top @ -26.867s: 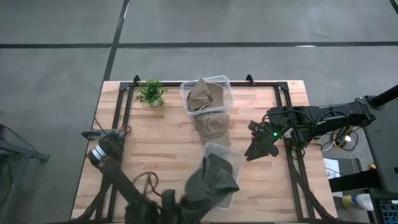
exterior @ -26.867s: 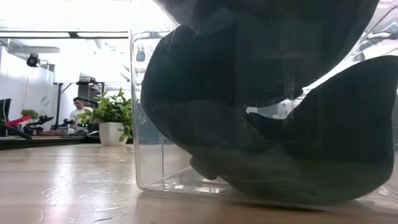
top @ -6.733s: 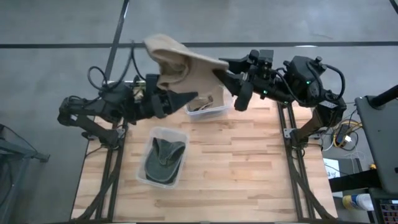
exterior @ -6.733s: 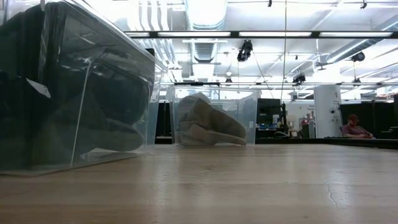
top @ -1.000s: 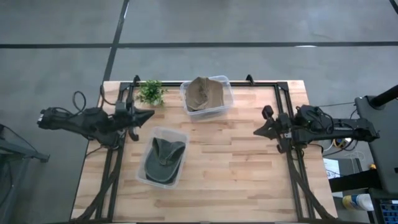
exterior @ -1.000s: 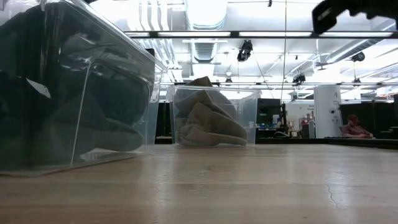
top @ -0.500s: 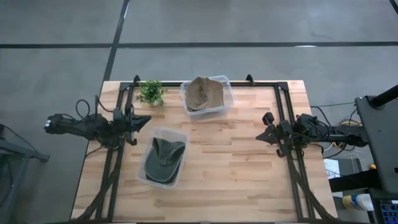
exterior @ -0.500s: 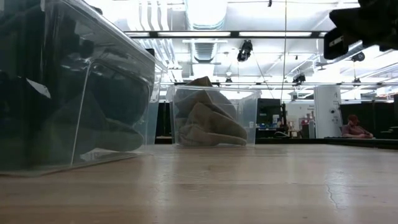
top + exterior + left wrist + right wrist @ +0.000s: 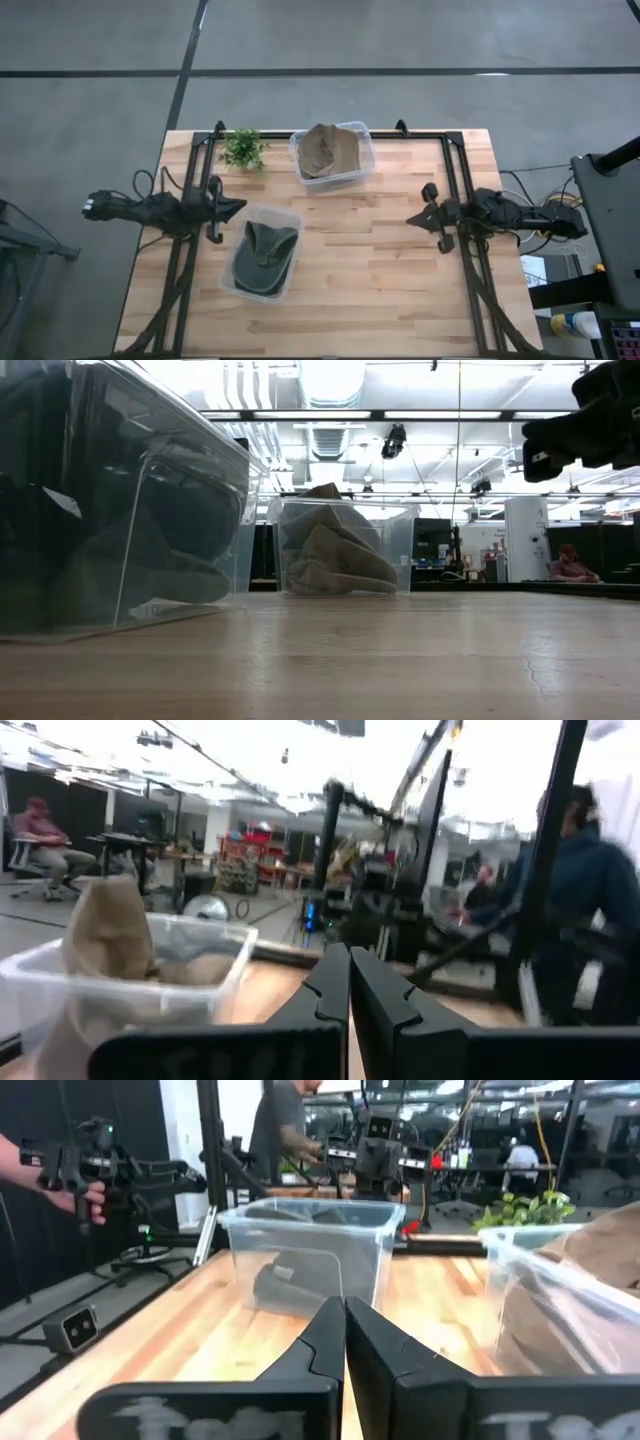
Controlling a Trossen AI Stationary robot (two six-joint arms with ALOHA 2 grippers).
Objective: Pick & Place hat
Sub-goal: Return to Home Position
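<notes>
Nearest you, the gray cap (image 9: 258,258) lies inside the clear container (image 9: 284,222) at the table's middle left. Just beyond, your left gripper (image 9: 236,204) sits at the left edge near that container, fingers pressed together on nothing. Your right gripper (image 9: 412,218) sits at the right edge, likewise closed and empty. Farthest, the brown cap (image 9: 326,150) fills the second clear container (image 9: 366,160), with a small potted plant (image 9: 241,147) beside it.
</notes>
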